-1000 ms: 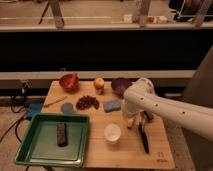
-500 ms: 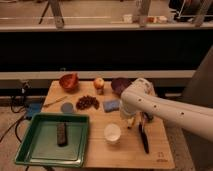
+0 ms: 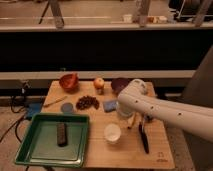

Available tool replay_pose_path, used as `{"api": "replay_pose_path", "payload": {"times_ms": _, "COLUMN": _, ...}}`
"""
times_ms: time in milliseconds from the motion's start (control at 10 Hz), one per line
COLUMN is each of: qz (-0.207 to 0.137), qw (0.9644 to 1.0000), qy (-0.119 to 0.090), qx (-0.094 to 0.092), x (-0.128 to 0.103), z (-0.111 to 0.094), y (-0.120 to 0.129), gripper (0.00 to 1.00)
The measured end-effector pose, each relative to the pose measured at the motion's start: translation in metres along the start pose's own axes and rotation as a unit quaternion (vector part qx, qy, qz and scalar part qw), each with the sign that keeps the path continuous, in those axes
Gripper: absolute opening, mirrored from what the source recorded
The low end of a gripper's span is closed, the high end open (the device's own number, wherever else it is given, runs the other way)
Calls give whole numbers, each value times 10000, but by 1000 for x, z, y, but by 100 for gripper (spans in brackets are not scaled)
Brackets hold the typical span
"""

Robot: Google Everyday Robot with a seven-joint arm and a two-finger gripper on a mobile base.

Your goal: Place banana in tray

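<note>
Pincer [image 3: 141,121] low beside banana [image 3: 132,120]; arm stretched from right across table [image 3: 100,155].

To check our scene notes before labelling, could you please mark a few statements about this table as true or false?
1. The banana lies in the tray. False: the banana lies on the wooden table, right of the white cup, outside the tray.
2. A dark bar-shaped item lies in the tray. True.
3. The gripper hangs over the tray. False: the gripper is at the table's right side, beside the banana.
4. An apple sits between the red bowl and the purple bowl. True.
</note>
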Motion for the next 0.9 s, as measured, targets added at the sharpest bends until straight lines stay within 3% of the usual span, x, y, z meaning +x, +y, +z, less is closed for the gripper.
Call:
{"api": "replay_pose_path", "payload": {"times_ms": 100, "qz": 100, "qw": 9999, "qy": 39, "qx": -3, "x": 6, "z": 2, "y": -4, "gripper": 74}}
{"api": "replay_pose_path", "payload": {"times_ms": 200, "qz": 156, "qw": 9998, "qy": 78, "qx": -8, "x": 14, "z": 8, "y": -8, "gripper": 78}}
{"api": "replay_pose_path", "payload": {"times_ms": 400, "qz": 201, "qw": 9997, "qy": 102, "qx": 22, "x": 39, "z": 29, "y": -26, "gripper": 80}}
{"api": "replay_pose_path", "payload": {"times_ms": 600, "qz": 78, "qw": 9996, "qy": 119, "qx": 241, "x": 57, "z": 57, "y": -40, "gripper": 80}}
{"api": "replay_pose_path", "payload": {"times_ms": 900, "qz": -248, "qw": 9974, "qy": 104, "qx": 664, "x": 66, "z": 85, "y": -49, "gripper": 80}}
